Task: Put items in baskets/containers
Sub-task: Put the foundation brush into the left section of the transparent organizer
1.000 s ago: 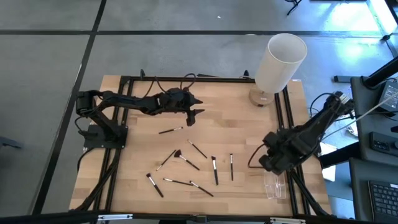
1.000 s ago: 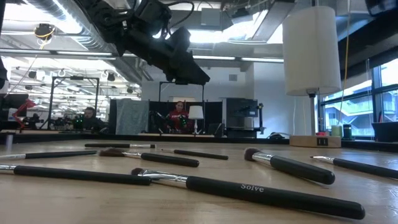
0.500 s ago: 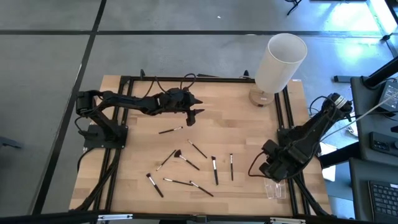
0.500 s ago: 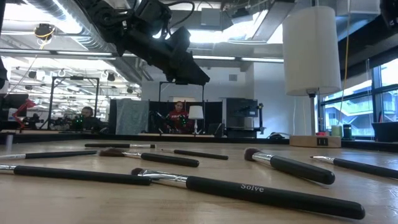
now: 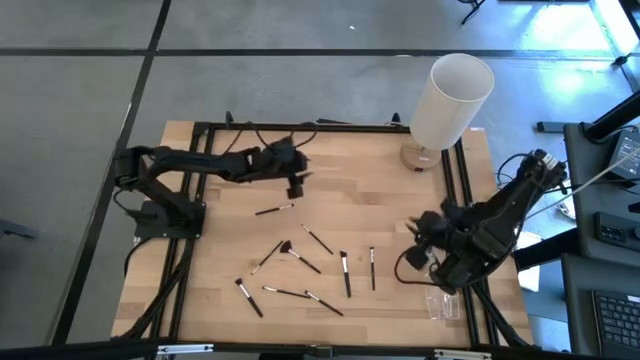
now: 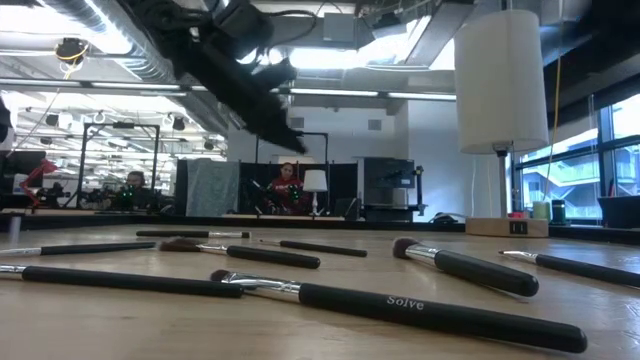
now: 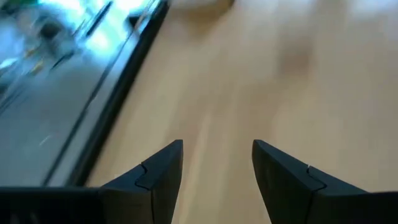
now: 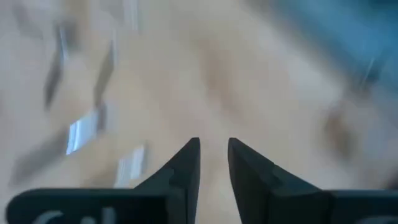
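Observation:
Several thin makeup brushes (image 5: 300,262) lie flat on the wooden table, scattered across its near middle; one (image 5: 275,209) lies apart, farther back. The low view shows them close up, one black handle (image 6: 420,310) nearest. The small clear box (image 5: 440,303) stands at the near right corner, by the frame rail. My left gripper (image 5: 297,182) hangs open over bare wood behind the lone brush, with only wood between its fingers in its wrist view (image 7: 217,155). My right gripper (image 5: 418,238) hovers between the brushes and the box, its fingers (image 8: 213,152) a narrow gap apart with nothing between them.
A tall white cylinder (image 5: 450,95) on a round wooden base stands at the far right corner, also seen in the low view (image 6: 500,80). A black frame rail (image 5: 300,126) runs around the table. Bare wood lies between the brushes and the far edge.
My right gripper has swung from above the clear box toward the table's left and somewhat farther back, nearer the brushes. My left gripper has drawn back a little toward the left edge and turned. The brushes and the box have stayed where they were.

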